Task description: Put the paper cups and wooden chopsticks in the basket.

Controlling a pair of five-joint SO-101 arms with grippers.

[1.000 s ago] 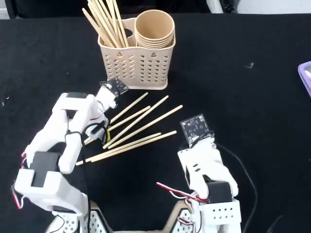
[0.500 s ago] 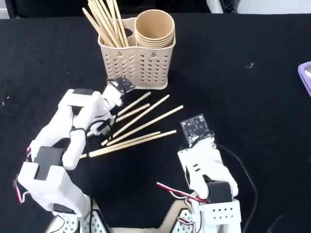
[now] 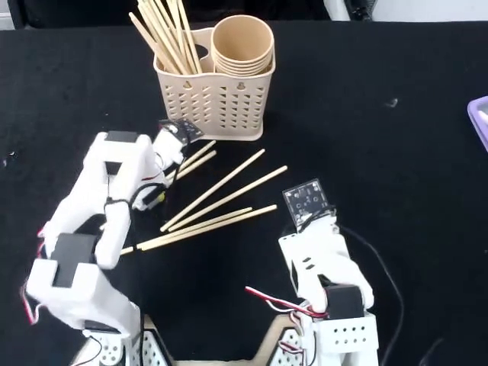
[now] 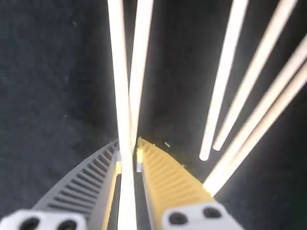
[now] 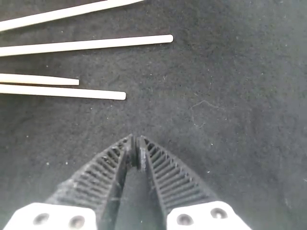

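— just in front of the basket (image 3: 217, 107), the left gripper (image 4: 128, 152) is clamping onto a held pair (image 4: 125, 72) of wooden chopsticks, near one end.
— which way are they pointing?
— their long axis is running away from the fingers toward the basket's near wall, with the far tips sitting just beside it. they're lying low over the cloth, close to flat, while the chopsticks in the basket (image 3: 164, 34) are standing tilted in the compartment beside the paper cups (image 3: 242, 46).
— so i'm guessing the pair is needing a lift and a tip toward upright to be clearing the rim.
— that's how i'm reading it. the left arm is sitting much nearer the basket. the right gripper (image 5: 135, 143) is hanging low over the cloth, pressed closed on nothing.
— how many are waiting?
— about four loose chopsticks (image 3: 221, 194) are lying fanned on the black table (image 3: 396, 191) between the two arms, apart from the held pair.
— and the surroundings?
— the cloth is looking matte and slightly fuzzy. a purple object (image 3: 480, 118) is poking in at the table's edge, well apart, and the room beyond the far edge is showing mostly dark.
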